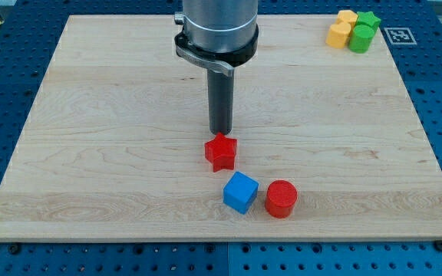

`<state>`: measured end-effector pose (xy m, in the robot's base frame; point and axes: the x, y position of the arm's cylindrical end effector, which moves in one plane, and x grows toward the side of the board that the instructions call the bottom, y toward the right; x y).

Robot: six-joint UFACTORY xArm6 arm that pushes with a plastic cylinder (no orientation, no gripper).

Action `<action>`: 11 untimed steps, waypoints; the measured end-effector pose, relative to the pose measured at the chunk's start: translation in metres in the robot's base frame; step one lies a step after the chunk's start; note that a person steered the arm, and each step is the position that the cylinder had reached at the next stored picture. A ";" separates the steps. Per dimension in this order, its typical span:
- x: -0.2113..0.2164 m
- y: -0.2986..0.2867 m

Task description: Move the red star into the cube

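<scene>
Camera view: 1 rod, no hand fitted, so nothing open, closed or holding. My tip down just above the red star, touching or nearly touching its upper edge. Red star low on the wooden counter, near centre. Blue cube just below and slightly to the view's right, a narrow gap between. Red cylinder beside the cube, on its right.

Judged: contact about made, push not finished; short shove down-right left. Plenty of bare wood left of star; bottom edge close behind cube. Yellow blocks and green blocks far off, top right corner.
</scene>
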<state>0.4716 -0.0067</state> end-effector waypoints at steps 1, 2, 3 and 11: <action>0.028 0.001; 0.051 0.004; 0.050 0.000; 0.083 -0.010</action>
